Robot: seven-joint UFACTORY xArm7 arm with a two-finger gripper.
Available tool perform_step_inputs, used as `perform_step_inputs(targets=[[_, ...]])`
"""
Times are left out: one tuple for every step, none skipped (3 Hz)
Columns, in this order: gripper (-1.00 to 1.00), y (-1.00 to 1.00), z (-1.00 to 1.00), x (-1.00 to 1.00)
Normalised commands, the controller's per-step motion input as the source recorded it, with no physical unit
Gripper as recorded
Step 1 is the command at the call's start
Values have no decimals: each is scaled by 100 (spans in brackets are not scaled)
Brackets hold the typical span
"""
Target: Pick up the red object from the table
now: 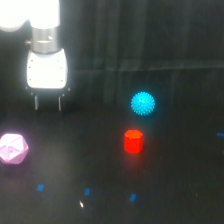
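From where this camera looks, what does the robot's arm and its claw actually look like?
The arm is glossy white and overexposed, with a silver-grey metal ring at the wrist. Below it sits a rounded white block, the gripper, ending in two thin dark fingers. No cables or markings show in this blurry view.

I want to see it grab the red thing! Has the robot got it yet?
Not yet. The red object sits untouched on the table, below the cyan ball. The hand is open, holding nothing, away at the exterior view's left. Reaching, gripping and lifting remain.

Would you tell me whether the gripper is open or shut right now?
Open: the gripper shows two fingers apart, nothing between them.
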Motion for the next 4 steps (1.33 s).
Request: perform_step_inputs(targets=[[94,-64,-40,96],[-13,-56,-56,83],[14,-84,-40,100],[36,-23,-75,100]])
